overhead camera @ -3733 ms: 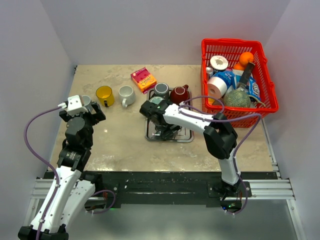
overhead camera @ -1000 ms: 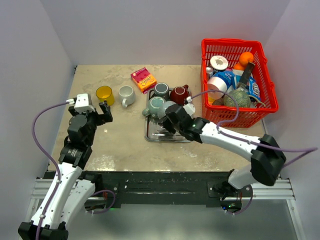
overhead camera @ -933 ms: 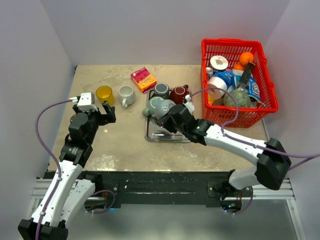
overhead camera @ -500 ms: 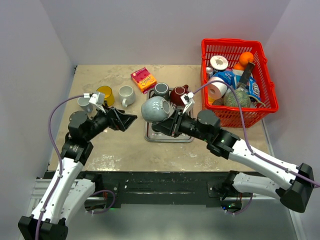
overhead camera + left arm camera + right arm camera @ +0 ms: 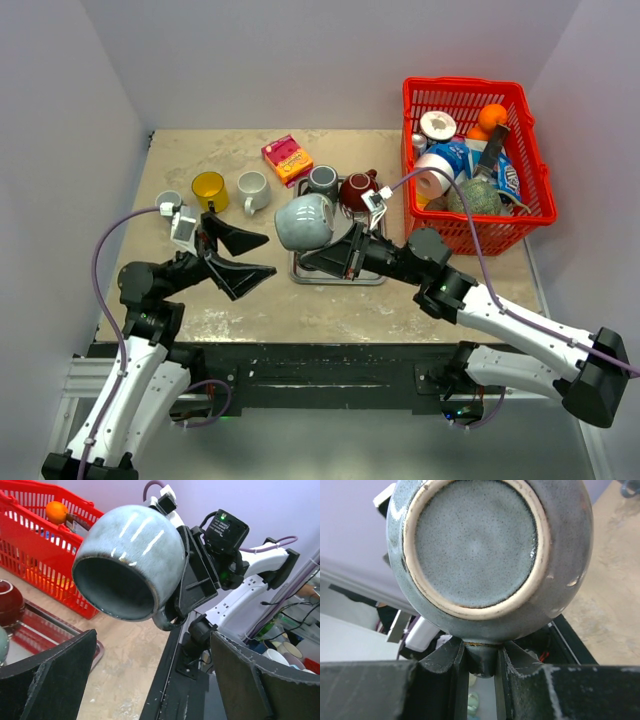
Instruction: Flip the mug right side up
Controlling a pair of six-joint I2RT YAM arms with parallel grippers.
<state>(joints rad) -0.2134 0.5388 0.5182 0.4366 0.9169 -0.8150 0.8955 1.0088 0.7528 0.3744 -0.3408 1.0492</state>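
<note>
Sideways, right tool holds the mug; red basket holds an orange.

My gripper pinches the handle of the blue-grey mug between its two dark fingers. The mug's round underside faces me and fills most of the view, speckled glaze inside a pale unglazed foot ring. Beige counter shows at the right, lilac wall at the upper left.
</note>
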